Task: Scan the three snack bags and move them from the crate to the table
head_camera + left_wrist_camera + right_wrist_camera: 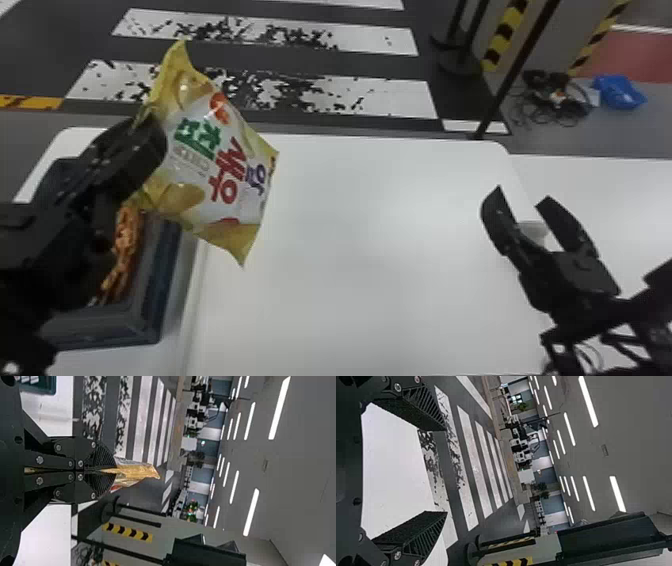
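My left gripper holds a yellow and white snack bag by its edge, raised above the crate's right side and the table's left part. In the left wrist view the left gripper is shut on the yellow snack bag. Under the left arm, the dark crate holds an orange snack bag, partly hidden by the arm. Over the table's right side, my right gripper stands open; the right wrist view shows the right gripper with its two fingers wide apart.
The white table stretches between the two arms. A small pale object shows behind the right gripper's fingers. Beyond the table are a black post, striped poles and a blue tray on the floor.
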Tool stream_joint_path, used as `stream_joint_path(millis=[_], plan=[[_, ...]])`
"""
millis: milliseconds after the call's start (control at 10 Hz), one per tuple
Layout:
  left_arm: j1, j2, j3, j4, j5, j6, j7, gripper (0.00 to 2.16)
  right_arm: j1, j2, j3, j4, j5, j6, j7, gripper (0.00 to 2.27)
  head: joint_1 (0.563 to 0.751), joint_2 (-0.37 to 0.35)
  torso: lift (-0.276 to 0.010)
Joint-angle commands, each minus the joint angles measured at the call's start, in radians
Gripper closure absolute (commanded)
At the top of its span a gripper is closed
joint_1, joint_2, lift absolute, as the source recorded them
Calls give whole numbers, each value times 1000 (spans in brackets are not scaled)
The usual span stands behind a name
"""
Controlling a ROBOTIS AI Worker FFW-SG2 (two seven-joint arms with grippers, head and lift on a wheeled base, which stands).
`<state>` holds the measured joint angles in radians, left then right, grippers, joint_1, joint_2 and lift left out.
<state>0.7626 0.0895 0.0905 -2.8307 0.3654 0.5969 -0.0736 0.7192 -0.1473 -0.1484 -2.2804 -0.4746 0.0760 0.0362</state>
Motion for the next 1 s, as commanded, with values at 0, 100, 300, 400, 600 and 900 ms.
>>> stream_joint_path(millis=[0, 100, 300, 400, 600, 900], plan=[[-52, -2, -11, 123, 130, 1, -68, 2135, -3, 0, -2, -1, 7, 0, -1, 147, 695, -154, -62], [-109, -2, -12, 254, 211, 7, -138, 2135, -27, -2, 4, 1, 17, 25, -4, 147, 695, -193, -62], [-236, -11, -114, 490, 217, 10, -196, 2135, -50, -6, 7, -1, 25, 77, -4, 147, 695, -225, -62], [-293, -13, -169, 590, 205, 10, -215, 2135, -43, -6, -7, -8, 25, 77, -5, 147, 695, -241, -62], [-419, -48, -221, 826, 210, 13, -354, 2135, -29, -9, -31, -14, 19, 80, -4, 147, 695, -330, -62], [-554, -92, -247, 1064, 202, 1, -416, 2135, -12, -14, -56, -25, 13, 80, -4, 147, 695, -350, -62]])
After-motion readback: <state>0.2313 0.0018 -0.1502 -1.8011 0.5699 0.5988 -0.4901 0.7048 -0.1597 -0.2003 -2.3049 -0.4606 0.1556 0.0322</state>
